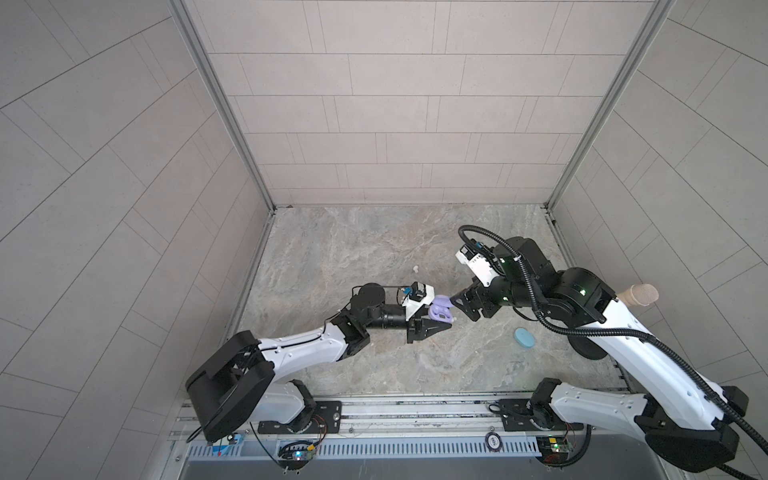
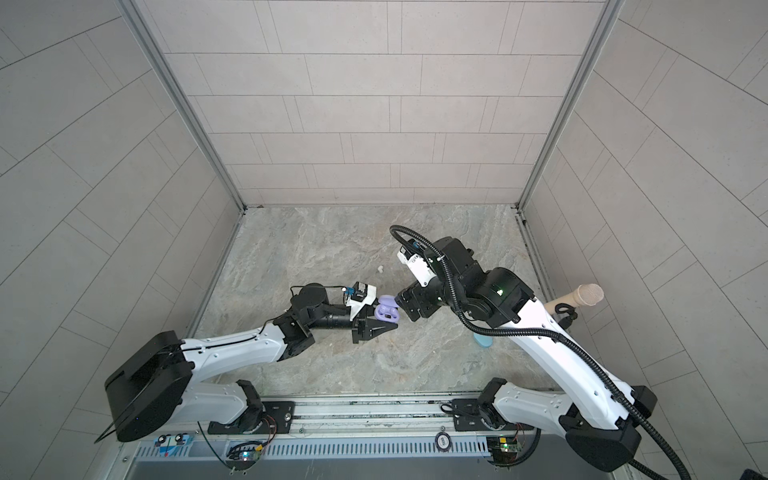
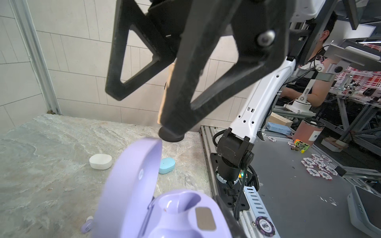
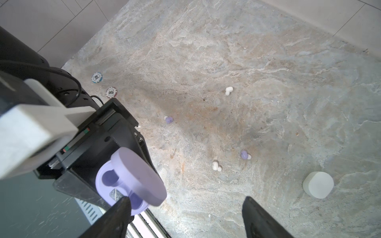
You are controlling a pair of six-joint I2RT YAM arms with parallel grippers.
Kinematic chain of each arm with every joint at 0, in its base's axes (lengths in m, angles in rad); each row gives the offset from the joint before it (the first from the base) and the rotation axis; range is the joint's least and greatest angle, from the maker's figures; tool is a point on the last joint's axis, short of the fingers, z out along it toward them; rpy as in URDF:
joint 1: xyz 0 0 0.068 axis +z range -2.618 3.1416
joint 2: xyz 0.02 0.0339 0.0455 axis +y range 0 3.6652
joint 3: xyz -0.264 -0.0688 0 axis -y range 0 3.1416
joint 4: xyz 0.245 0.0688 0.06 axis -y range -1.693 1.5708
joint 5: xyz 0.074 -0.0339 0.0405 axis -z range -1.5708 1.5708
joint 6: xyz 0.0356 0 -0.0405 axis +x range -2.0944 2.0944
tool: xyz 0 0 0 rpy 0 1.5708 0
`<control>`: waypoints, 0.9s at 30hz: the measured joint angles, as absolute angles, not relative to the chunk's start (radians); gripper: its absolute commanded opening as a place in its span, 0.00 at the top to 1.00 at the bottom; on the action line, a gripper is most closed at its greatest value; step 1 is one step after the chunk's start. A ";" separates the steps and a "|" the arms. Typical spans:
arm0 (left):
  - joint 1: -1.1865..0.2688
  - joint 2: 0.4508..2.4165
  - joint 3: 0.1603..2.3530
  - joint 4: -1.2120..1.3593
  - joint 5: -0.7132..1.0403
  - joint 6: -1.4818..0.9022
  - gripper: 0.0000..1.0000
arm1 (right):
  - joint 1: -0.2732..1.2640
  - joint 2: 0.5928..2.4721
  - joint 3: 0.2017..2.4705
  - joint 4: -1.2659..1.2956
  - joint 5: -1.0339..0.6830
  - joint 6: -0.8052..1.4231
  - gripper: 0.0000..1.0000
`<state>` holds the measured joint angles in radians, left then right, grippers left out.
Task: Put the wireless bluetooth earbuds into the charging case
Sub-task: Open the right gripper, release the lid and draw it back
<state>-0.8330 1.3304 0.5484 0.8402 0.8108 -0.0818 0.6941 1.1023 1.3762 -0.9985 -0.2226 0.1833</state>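
My left gripper [image 1: 434,318] is shut on the lilac charging case [image 1: 440,309], held above the table with its lid [image 3: 132,181] swung open. Both wells [image 4: 123,181] look empty. My right gripper [image 4: 186,201] is open with nothing between its fingers, one fingertip [image 4: 123,206] right beside the case's rim. On the table lie two lilac earbuds [image 4: 169,119] [image 4: 245,154] and two white earbuds [image 4: 228,90] [image 4: 216,165]. One lilac earbud [image 3: 87,225] also shows in the left wrist view, and one white earbud [image 1: 414,269] shows in both top views.
A closed white case [image 4: 318,184] and a closed light blue case [image 1: 524,336] rest on the marble table [image 1: 374,249]. A beige microphone-like post [image 1: 640,294] stands at the right wall. Two poker chips [image 4: 97,77] [image 4: 111,92] lie near the left arm.
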 measured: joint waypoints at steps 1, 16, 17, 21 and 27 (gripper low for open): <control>-0.826 1.330 0.542 0.843 0.808 -0.083 0.94 | 0.688 1.102 1.376 -0.998 -0.236 0.192 0.12; -0.782 1.320 0.486 0.905 0.783 -0.098 0.94 | 0.492 1.063 1.305 -0.945 -0.376 0.317 0.11; -0.781 1.318 0.485 0.909 0.783 -0.098 0.94 | 0.476 1.063 1.283 -0.937 -0.381 0.329 0.11; -0.770 1.316 0.484 0.933 0.785 -0.099 0.95 | 0.427 1.069 1.196 -0.902 -0.390 0.379 0.11; -0.718 1.359 0.484 1.062 0.819 -0.144 0.94 | 0.405 1.131 1.092 -0.853 -0.389 0.460 0.11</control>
